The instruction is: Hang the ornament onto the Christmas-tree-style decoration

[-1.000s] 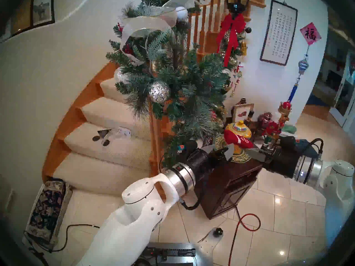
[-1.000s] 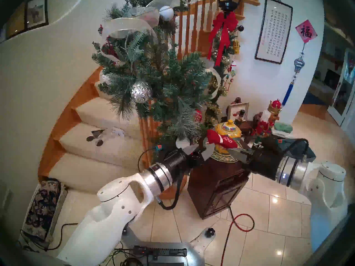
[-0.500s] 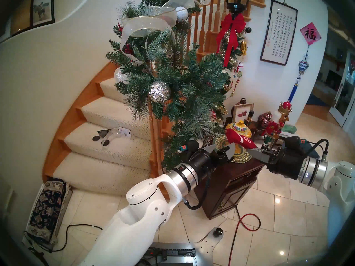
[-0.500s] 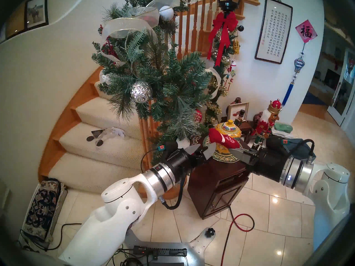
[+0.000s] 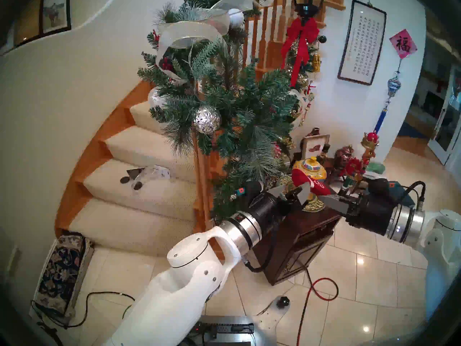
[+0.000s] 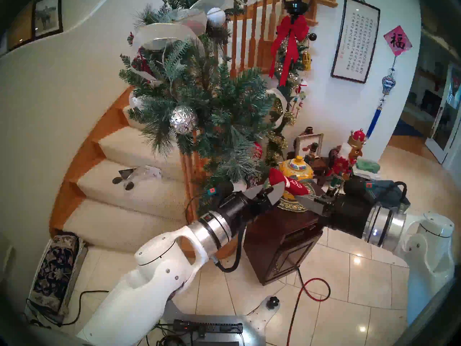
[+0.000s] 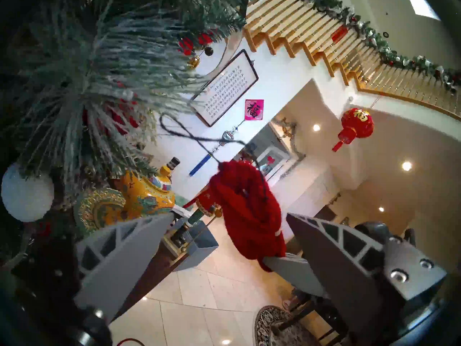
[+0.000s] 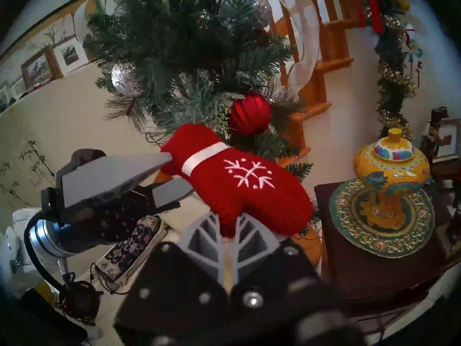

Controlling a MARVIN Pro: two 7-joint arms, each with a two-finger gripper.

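1. Below the pine garland (image 5: 224, 108), over the dark cabinet's (image 5: 299, 238) left edge, the left gripper (image 5: 293, 192) has been brought closer to the mitten's cuff; a handover seems prepared.
2. The red mitten (image 8: 239, 183) is clamped at its thumb by the right gripper's (image 8: 228, 228) closed fingers.
3. The left fingers (image 7: 119, 248) are spread wide, holding nothing.

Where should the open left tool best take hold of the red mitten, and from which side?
Probably at the cuff end of the red mitten, beyond its white band. The right tool pinches the thumb end, so the cuff juts free toward the open left tool, which can close from that side. The loop stays free.
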